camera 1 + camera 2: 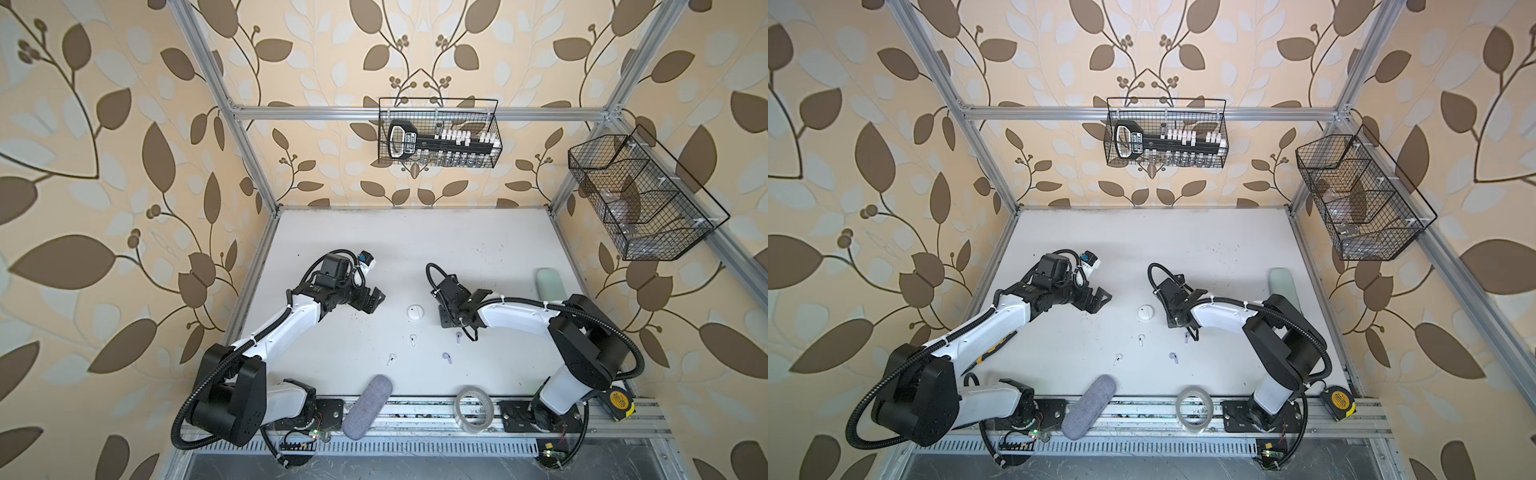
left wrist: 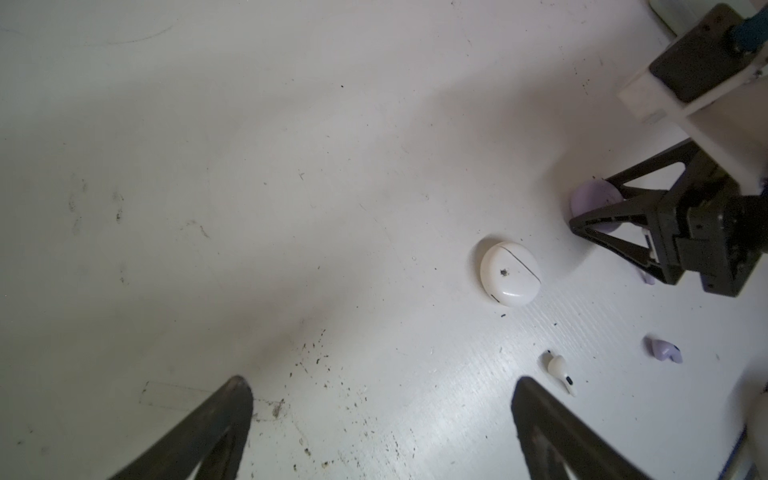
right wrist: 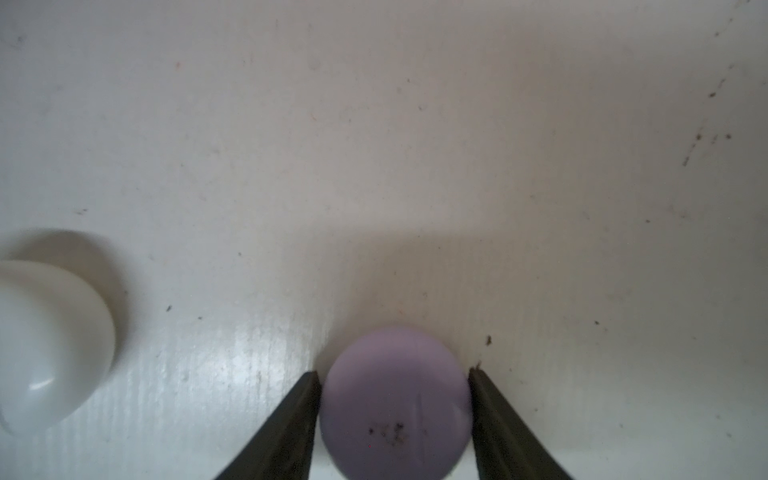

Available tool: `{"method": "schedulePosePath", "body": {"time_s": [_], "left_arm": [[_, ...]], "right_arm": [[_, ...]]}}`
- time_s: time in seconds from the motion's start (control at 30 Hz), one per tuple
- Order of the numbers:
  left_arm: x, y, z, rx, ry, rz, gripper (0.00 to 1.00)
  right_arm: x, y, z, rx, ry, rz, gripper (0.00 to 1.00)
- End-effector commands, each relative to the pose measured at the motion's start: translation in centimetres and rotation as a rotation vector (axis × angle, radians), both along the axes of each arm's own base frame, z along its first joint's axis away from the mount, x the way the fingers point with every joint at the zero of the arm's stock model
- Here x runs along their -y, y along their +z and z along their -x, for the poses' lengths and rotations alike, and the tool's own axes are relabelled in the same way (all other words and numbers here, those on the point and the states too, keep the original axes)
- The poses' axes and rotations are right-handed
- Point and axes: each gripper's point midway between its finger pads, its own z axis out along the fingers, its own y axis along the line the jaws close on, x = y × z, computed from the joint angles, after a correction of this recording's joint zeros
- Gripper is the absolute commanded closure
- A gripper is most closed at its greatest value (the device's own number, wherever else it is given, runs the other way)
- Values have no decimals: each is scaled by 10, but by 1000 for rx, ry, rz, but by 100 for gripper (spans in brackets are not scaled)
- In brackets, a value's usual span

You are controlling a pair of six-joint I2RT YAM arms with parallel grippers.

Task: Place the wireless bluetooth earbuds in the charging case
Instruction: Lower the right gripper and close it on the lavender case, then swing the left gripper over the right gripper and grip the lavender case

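A closed white charging case (image 1: 415, 312) (image 2: 510, 274) lies mid-table. Beside it sits a lilac charging case (image 3: 395, 399), and my right gripper (image 3: 395, 374) is closing around it, a finger on each side. In both top views the right wrist hides this case. Two white earbuds (image 1: 412, 340) (image 1: 391, 359) and two lilac earbuds (image 1: 446, 357) (image 1: 458, 337) lie loose nearer the front. My left gripper (image 1: 376, 301) (image 2: 380, 386) hovers wide open to the left of the white case, holding nothing.
A grey oblong pouch (image 1: 368, 405), a tape roll (image 1: 473, 409) and a yellow tape measure (image 1: 619, 401) sit along the front rail. A pale green case (image 1: 548, 282) lies at the right edge. Wire baskets (image 1: 438, 133) (image 1: 640, 195) hang on the walls.
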Motion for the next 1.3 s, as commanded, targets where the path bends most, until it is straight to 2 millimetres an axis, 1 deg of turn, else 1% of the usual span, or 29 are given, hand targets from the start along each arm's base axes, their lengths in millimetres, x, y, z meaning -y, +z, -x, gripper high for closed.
{"method": "schedulePosePath", "body": {"time_s": [0.0, 0.17, 0.3, 0.37, 0.5, 0.63, 0.67, 0.73, 0.83, 0.9, 0.93, 0.97, 1.13, 1.27], "left_arm": [[-2, 4, -6, 25, 24, -1, 1], [-1, 3, -6, 15, 20, 2, 1], [0, 5, -5, 12, 22, 10, 1], [-1, 6, -9, 13, 42, 10, 1], [3, 14, -12, -1, 49, 35, 1], [8, 29, -15, -12, 40, 62, 2], [10, 33, -16, -12, 36, 64, 2], [14, 41, -18, -18, 18, 66, 2], [24, 55, -21, -56, -12, 89, 2], [34, 62, -22, -120, -28, 135, 3], [42, 67, -20, -155, -53, 169, 3], [50, 61, -19, -218, -72, 190, 5], [76, 69, -11, -381, -131, 313, 10], [88, 76, -2, -463, -164, 352, 12]], "right_arm": [[2, -6, 1, -30, -24, 8, 44], [2, -10, 3, -39, -18, 11, 45], [1, -8, 3, -32, -7, 6, 55], [-6, -2, 1, -9, 16, -23, 58], [-22, 23, -3, 62, 86, -54, 63], [-24, 39, -5, 82, 121, -63, 76], [-25, 43, -4, 90, 131, -67, 78], [-28, 54, -4, 116, 160, -79, 79], [-38, 78, -2, 182, 229, -113, 79], [-44, 96, 0, 235, 276, -139, 79], [-47, 104, 0, 261, 293, -152, 78], [-49, 110, 1, 278, 311, -164, 78], [-66, 138, 9, 361, 398, -227, 78], [-80, 151, 19, 395, 457, -313, 78]]}}
